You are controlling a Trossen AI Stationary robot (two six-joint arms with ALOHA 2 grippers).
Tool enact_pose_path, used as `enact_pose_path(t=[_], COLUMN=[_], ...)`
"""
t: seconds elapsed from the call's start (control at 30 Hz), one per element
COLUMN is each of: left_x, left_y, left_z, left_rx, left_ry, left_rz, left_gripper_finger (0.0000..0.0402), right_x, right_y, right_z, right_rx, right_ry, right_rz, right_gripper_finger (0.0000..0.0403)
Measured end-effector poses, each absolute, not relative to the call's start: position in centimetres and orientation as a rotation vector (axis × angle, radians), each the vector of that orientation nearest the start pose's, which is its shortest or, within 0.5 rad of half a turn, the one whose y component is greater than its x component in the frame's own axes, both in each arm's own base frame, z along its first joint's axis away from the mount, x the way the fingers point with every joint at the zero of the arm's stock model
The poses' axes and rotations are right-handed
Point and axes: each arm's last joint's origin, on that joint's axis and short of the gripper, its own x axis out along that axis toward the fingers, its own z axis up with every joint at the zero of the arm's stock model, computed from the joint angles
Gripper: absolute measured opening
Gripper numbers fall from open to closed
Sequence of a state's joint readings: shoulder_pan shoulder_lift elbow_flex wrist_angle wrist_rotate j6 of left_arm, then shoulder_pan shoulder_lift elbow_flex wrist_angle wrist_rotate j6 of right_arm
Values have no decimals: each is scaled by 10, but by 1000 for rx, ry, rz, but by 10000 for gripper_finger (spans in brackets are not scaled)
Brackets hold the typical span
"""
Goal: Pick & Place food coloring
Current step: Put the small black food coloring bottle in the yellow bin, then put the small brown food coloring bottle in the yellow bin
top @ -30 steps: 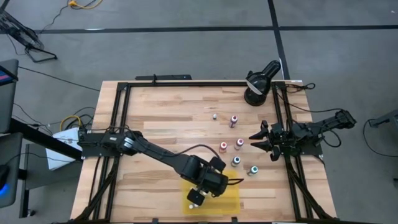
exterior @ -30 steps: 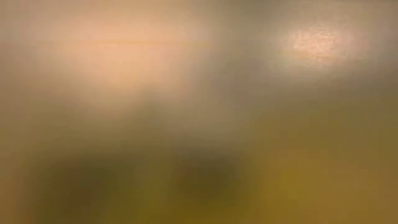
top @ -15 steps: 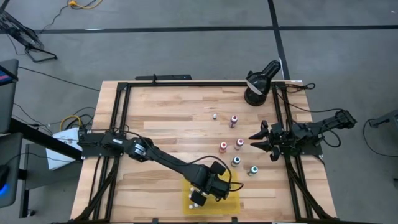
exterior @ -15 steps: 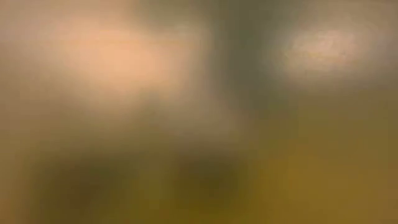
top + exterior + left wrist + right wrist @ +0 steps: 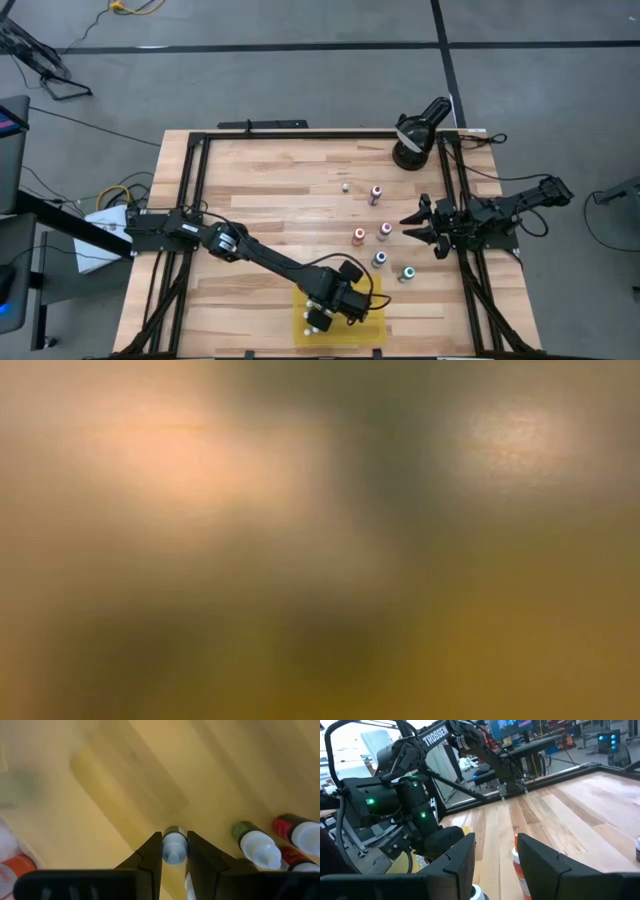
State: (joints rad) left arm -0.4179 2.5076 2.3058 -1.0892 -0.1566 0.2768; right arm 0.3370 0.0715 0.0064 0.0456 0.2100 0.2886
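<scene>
The left gripper (image 5: pixel 314 322) is low over the yellow tray (image 5: pixel 374 322) near the middle of the table's (image 5: pixel 260 190) front edge, its arm reaching diagonally from the left side, and its fingers (image 5: pixel 150 856) are clenched on a small white-capped bottle (image 5: pixel 173 847) of food coloring, which stands upright between them just above the tray's yellow floor. In the left wrist view more bottles lie in the tray right beside the held one: a green bottle with a white cap (image 5: pixel 254 842), a red one with a white cap (image 5: pixel 297 830), and an orange-labelled one (image 5: pixel 11 870) at the other side. The rest of the food coloring stands loose on the bare wood toward the table's right edge: a tiny white-capped bottle (image 5: pixel 345 187) and a pink-capped one (image 5: pixel 376 193) nearer the back, a red-capped bottle (image 5: pixel 359 236) and a pink-capped bottle (image 5: pixel 384 231) side by side in the middle, and a blue-capped bottle and a teal-capped one nearer the front. The right gripper (image 5: pixel 418 228) waits at the right edge, just beside the pink-capped bottle, its fingers (image 5: pixel 460 855) parted and holding nothing; an orange bottle (image 5: pixel 519 865) stands on the wood beyond them. A black desk lamp (image 5: pixel 415 132) sits at the back right corner. The low view is a blur and shows nothing readable
</scene>
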Motion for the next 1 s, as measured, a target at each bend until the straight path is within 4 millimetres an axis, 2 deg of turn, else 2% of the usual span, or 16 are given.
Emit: enact_pose_path(t=[0.27, 0.6, 0.83, 1.0], left_x=[470, 470, 470, 470], left_y=[-203, -203, -203, -203], left_z=[177, 177, 178, 194], left_rx=[610, 600, 600, 593], left_ry=[1210, 1210, 1210, 1186], left_rz=[-389, -382, -382, -378], left_gripper_finger=[66, 114, 120, 120], right_x=[97, 97, 97, 97], right_y=[28, 28, 28, 28], right_z=[164, 164, 164, 164], right_rx=[283, 283, 283, 283], right_ry=[37, 37, 38, 37], right_rz=[123, 123, 123, 123], right_gripper_finger=[138, 137, 138, 137])
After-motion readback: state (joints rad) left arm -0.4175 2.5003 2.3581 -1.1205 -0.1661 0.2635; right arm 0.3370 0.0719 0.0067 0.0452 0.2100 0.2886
